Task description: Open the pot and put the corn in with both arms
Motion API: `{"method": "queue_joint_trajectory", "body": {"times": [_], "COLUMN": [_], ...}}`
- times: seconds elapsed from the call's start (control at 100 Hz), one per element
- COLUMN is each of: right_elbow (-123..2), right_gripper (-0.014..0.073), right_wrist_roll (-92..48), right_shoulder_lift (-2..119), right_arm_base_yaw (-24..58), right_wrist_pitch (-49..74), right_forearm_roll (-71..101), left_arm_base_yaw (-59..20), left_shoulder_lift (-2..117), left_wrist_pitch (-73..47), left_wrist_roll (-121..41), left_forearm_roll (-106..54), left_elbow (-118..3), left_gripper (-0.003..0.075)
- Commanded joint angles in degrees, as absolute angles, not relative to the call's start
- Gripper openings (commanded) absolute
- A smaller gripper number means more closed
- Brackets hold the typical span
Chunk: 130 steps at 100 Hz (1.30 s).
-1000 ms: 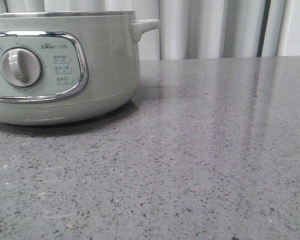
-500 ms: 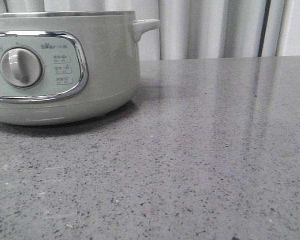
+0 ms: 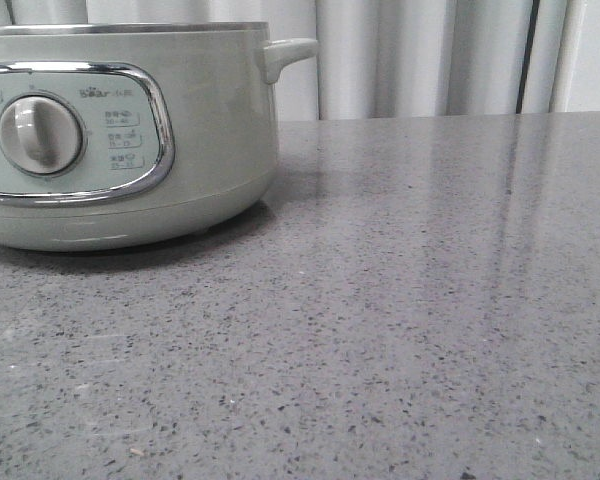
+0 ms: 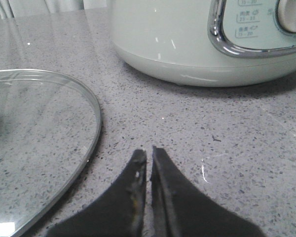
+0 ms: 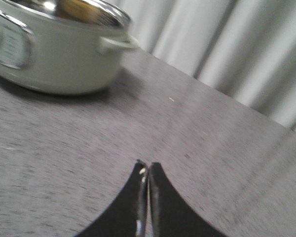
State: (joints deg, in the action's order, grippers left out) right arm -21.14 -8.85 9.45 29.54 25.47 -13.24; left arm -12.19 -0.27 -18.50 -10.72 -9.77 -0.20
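Note:
The pale grey-green pot (image 3: 220,130) stands at the far left of the front view, with its chrome-framed panel and silver dial (image 3: 40,135). It also shows in the left wrist view (image 4: 163,44) and the right wrist view (image 5: 64,59). There its top is open, and a blurred yellowish shape (image 5: 76,7), possibly the corn, lies inside the steel rim. My left gripper (image 4: 149,150) is shut and empty, low over the table in front of the pot. My right gripper (image 5: 148,164) is shut and empty, well away from the pot's handle side. Neither gripper shows in the front view.
A round glass lid (image 4: 34,148) with a metal rim lies flat on the grey speckled table (image 3: 430,300), beside my left gripper. The pot's small side handle (image 3: 290,52) sticks out to the right. Pale curtains (image 3: 430,60) hang behind the table's far edge.
The pot sits a hair further left in the front view; nothing else differs, and no arm enters that view.

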Motion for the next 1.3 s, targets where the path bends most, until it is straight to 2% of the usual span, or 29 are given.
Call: {"method": "queue_joint_trajectory", "body": {"times": [0.0, 0.23, 0.29, 0.34, 0.51, 0.63, 1.29], "right_elbow": [-18.11, -1.20, 1.71, 1.38, 1.61, 1.61, 1.61], "right_gripper": [-0.0043, -0.0043, -0.0043, -0.0043, -0.0043, -0.0043, -0.0043], "right_wrist_roll": [-8.70, -8.35, -8.35, -8.35, -8.35, -8.35, -8.35], "right_shoulder_lift": [8.41, 4.78, 3.88, 2.79, -2.00, -1.85, -1.85], "right_arm_base_yaw": [22.40, 5.30, 3.19, 1.89, 1.05, 1.05, 1.05], "right_wrist_pitch": [14.39, -3.02, -3.73, 1.82, 13.37, 16.96, 17.01], "right_forearm_roll": [-14.13, -3.49, -3.49, -3.49, -4.96, -4.96, -4.96], "left_arm_base_yaw": [-12.05, -12.05, -12.05, -12.05, -12.05, -12.05, -12.05], "left_shoulder_lift": [-2.03, -2.03, -2.03, -2.03, -1.94, -1.94, -1.94], "left_wrist_pitch": [-15.59, -15.59, -15.59, -15.59, -15.59, -15.45, -15.45], "left_wrist_roll": [-10.06, -10.06, -10.06, -10.06, -10.06, -10.06, -10.06], "left_forearm_roll": [-9.87, -9.87, -9.87, -9.87, -9.87, -9.87, -9.87], "left_elbow": [1.28, 1.28, 1.28, 1.28, 1.28, 1.28, 1.28], "left_gripper": [-0.0013, -0.0013, -0.0013, -0.0013, -0.0013, -0.0013, -0.0013]}}
